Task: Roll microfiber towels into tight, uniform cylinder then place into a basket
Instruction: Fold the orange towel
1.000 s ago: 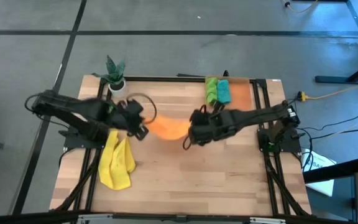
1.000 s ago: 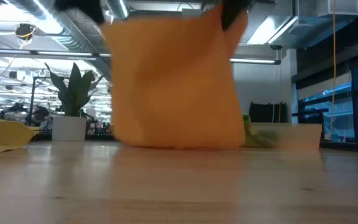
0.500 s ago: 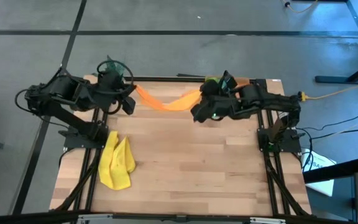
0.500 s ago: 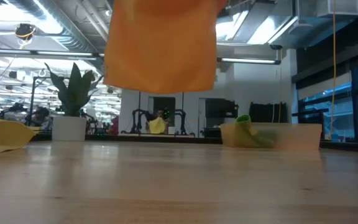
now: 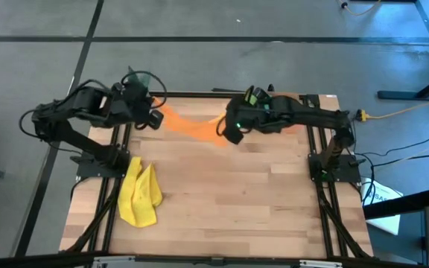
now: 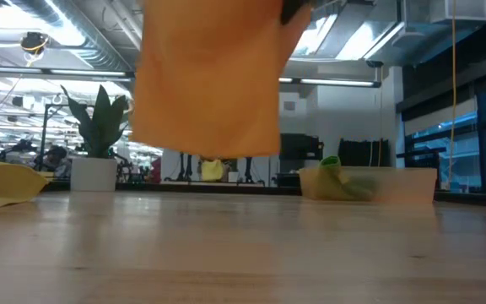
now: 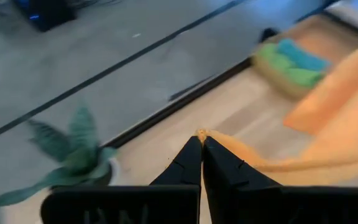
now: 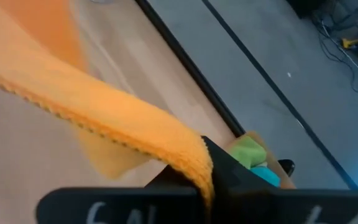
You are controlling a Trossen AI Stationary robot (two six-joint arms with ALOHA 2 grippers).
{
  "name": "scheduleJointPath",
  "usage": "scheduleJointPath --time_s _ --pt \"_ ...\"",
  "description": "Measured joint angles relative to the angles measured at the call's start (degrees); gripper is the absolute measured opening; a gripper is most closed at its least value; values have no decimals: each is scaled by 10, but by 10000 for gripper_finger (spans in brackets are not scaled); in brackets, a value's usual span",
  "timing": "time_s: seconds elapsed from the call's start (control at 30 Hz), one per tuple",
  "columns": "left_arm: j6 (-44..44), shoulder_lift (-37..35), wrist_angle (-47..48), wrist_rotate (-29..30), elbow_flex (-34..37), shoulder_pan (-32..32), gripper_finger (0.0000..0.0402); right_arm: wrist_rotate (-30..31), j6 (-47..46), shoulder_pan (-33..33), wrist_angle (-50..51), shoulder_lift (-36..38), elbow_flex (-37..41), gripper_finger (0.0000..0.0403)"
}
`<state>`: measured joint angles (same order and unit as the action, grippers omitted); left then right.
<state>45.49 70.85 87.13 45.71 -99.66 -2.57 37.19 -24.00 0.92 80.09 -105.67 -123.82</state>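
The orange towel (image 5: 192, 123) hangs spread between my two grippers above the table's far part. In the low view it (image 6: 209, 84) hangs as a sheet with its lower edge clear of the table. My left gripper (image 5: 155, 113) is shut on its left end, and my right gripper (image 5: 226, 128) is shut on its right end. The yellow towel (image 5: 140, 195) lies crumpled on the table near the left. The basket (image 6: 378, 184) stands at the far right with the green towel (image 7: 284, 62) and the teal towel (image 7: 303, 55) rolled in it. My left gripper pinches a top corner of the orange towel (image 7: 199, 133) between its two fingertips (image 7: 191, 155). The cloth runs off from it toward my right gripper and hangs below, clear of the table. My right gripper pinches the towel's hemmed top edge at its other end (image 8: 191, 158) between its shut fingers (image 8: 229, 171). The edge sags a little between the two grippers and the cloth hangs below.
A small potted plant (image 5: 136, 82) stands at the far left corner, close behind my left gripper. The basket (image 5: 307, 100) lies partly under my right arm. Bare wooden table (image 5: 229, 201) lies in the middle and near part.
Both grippers have gone from mid-table up and toward the far edge, carrying the orange towel. Its lower edge, down at table level a second ago, now hangs clear. In the last half second the towel has sunk a little and my right gripper has shifted slightly left.
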Motion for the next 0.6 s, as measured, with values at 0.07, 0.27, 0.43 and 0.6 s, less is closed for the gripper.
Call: scheduleJointPath --time_s 0.07,0.27,0.43,0.6 --pt "-14 1 5 0 7 31 0 1 23 -23 -29 0 27 3" --pt "-57 0 4 0 32 121 0 0 88 -87 -98 -1 85 3" --pt "-55 0 1 -6 82 147 0 -25 92 -108 -100 0 112 4" --pt "-22 0 -6 -43 171 123 0 -92 93 -83 -111 1 152 4"
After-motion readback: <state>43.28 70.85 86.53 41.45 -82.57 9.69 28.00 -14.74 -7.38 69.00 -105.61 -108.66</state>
